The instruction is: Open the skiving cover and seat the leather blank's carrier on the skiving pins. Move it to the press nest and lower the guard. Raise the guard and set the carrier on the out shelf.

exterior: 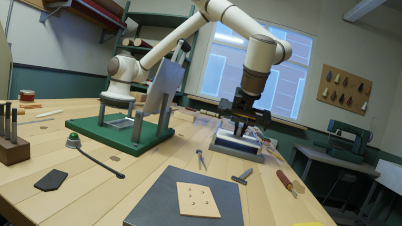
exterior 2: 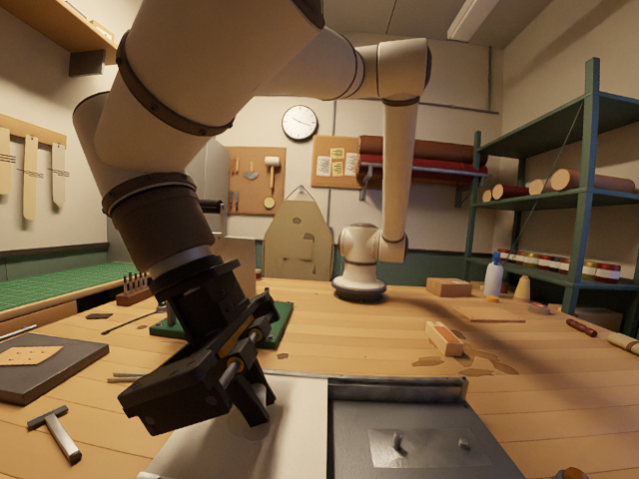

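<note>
The skiving cover's handle is hidden between the fingers of my gripper, which is closed on it. The pale cover is slid aside on the skiving fixture, baring the grey bed with its two pins. A loose piece of punched tan leather lies flat on a dark mat at the near bench edge. The press stands on a green base to the left, its grey guard raised and tilted.
The bench's right edge runs close beside the skiving fixture. A small hammer, dividers and an awl lie between fixture and mat. A green button with cable and a punch block sit left.
</note>
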Controlling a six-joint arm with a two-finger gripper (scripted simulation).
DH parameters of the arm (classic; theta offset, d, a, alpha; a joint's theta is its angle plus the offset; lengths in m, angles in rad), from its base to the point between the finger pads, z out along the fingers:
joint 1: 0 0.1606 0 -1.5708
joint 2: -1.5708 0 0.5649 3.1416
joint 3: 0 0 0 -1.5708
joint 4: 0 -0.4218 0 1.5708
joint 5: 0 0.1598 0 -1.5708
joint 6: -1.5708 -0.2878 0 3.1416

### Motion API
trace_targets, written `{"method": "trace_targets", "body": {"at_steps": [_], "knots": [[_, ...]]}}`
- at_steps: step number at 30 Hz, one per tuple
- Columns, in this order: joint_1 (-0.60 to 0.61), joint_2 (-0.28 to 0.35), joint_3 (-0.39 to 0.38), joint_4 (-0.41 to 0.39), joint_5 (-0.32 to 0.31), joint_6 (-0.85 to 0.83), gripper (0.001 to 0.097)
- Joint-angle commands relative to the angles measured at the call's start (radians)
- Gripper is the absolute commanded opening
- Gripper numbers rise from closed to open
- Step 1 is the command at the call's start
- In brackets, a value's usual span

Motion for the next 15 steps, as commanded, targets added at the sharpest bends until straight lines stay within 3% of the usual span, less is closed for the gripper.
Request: {"method": "trace_targets", "body": {"at_steps": [1,12,15], "knots": [[0.0,-0.001,0.001,0.0,0.0,0.0,0.0048],[0.0,-0.001,0.001,0.0,0.0,0.0,0.0048],[0.0,-0.001,0.001,0.0,0.0,0.0,0.0098]]}}
